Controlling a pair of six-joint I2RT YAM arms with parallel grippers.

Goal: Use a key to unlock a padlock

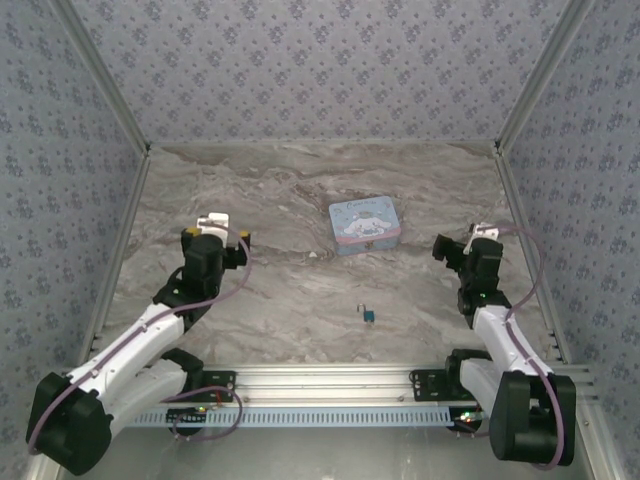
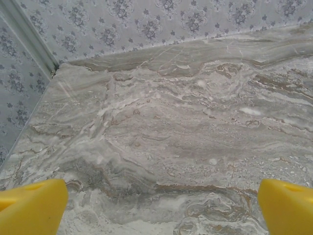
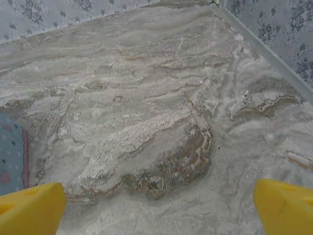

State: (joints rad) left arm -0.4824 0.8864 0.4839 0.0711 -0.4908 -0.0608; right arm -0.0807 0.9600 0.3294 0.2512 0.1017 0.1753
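Padlock [image 1: 369,316], tiny and teal, on the marble on the near side of the cartoon tin [image 1: 365,225], well apart from it. Probably light, hard, slick, prone to skidding; best pinched across the flat body, shackle free. Left gripper [image 2: 161,210] and right gripper [image 3: 159,210] flanking the tin, splayed wide, grasping nothing.

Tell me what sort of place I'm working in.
Probably a closed-in robot test booth, not a home: marble-look tabletop, floral-papered walls on three sides, and an aluminium rail along the near edge.
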